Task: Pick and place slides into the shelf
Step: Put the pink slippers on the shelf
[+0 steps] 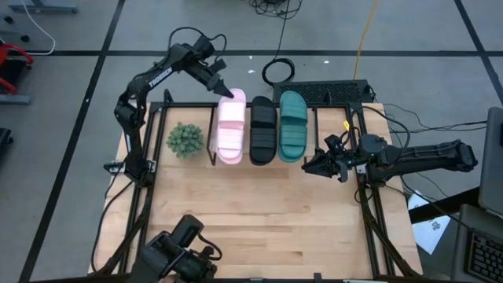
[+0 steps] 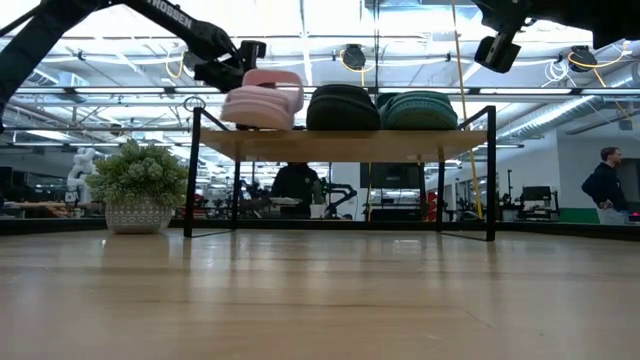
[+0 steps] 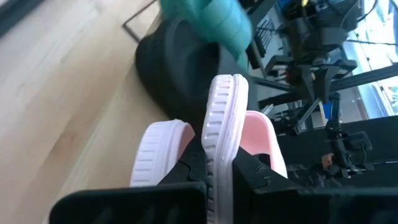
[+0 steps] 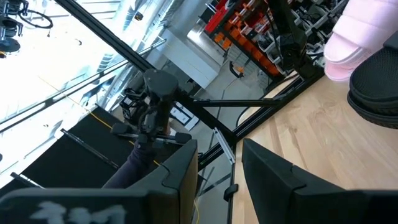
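Note:
The low wood shelf [image 1: 318,126] stands at the table's far side and bears three slides side by side: pale pink [image 1: 230,130], black [image 1: 263,130] and teal green [image 1: 293,126]. In the low view they sit on the plank [image 2: 340,144]: pink [image 2: 262,105], black [image 2: 342,108], teal [image 2: 430,110]. My left gripper [image 1: 222,90] is at the pink slide's far end, shut on it. My right gripper [image 1: 318,165] is open and empty, at the shelf's near right corner, above the table. My left gripper pinches the pink slide's ribbed edge [image 3: 221,134] at its far end between its two fingers [image 3: 186,171]. The fingers come from the far left, slanting down. The slide lies along the shelf's left part, its underside on the plank [image 2: 255,128].
A small potted plant [image 1: 185,140] stands on the table just left of the shelf. A camera mount [image 1: 181,251] sits at the near edge. The wood tabletop [image 1: 267,212] spreads out before the shelf. A person [image 2: 605,185] stands in the room beyond.

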You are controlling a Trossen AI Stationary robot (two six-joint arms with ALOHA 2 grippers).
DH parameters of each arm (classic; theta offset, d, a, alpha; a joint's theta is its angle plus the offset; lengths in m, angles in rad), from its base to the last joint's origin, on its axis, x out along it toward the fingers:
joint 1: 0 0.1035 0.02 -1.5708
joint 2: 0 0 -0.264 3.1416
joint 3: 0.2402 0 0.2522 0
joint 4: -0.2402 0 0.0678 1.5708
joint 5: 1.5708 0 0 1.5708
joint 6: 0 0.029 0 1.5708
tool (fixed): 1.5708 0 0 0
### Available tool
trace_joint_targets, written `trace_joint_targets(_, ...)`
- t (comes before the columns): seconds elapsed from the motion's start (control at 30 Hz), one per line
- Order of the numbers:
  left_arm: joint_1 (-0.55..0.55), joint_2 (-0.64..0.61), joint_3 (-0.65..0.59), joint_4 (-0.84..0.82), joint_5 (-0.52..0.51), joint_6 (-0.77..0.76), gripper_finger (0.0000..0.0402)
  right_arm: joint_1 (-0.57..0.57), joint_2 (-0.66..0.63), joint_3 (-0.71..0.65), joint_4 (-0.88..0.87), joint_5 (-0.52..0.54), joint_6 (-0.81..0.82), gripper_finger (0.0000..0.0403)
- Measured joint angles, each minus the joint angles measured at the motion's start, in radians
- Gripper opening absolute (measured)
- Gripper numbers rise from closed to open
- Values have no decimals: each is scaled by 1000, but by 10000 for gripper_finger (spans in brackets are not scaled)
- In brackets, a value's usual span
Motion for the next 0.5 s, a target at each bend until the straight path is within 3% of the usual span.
trace_joint_targets(0.5, -11, -3, 0, 22, -36, -48, 12, 0, 0, 0, 0, 0, 0, 118)
